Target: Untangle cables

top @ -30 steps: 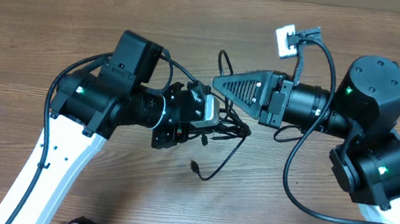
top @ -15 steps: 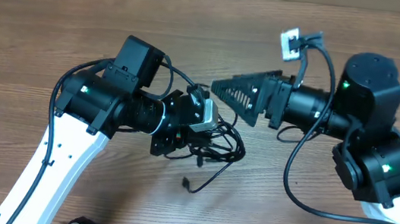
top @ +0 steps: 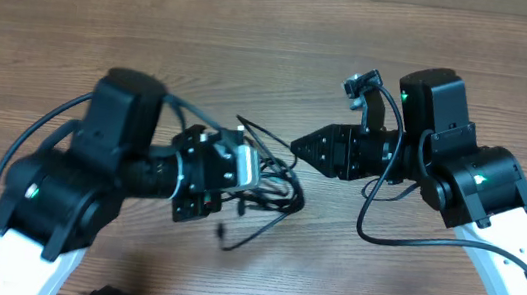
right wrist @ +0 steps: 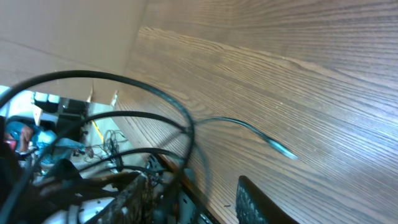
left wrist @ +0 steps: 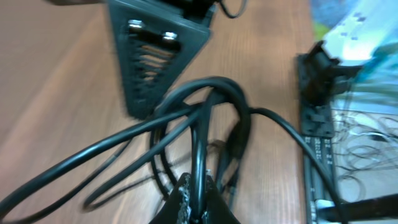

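We see a brown wood counter (top: 157,34) filling the overhead view. The left arm (top: 87,186) comes in from 8 o'clock and the right arm (top: 471,183) from 4 o'clock.

The left gripper (top: 246,171) is closed tight on the cables (top: 273,191). In the left wrist view we see its fingertips (left wrist: 186,202) pinching one strand while black loops (left wrist: 205,99) fan out above them.

The right gripper (top: 309,146) hangs at 2 o'clock of the bundle, near it but apart. It stands partly open; we cannot tell whether it is moving.

The cables sit as a small loose tangle near counter centre. One thin strand trails toward 7 o'clock, ending in a small plug (top: 221,232). The right wrist view is blurry: loops (right wrist: 186,124) and a plug tip (right wrist: 280,148) over the wood.
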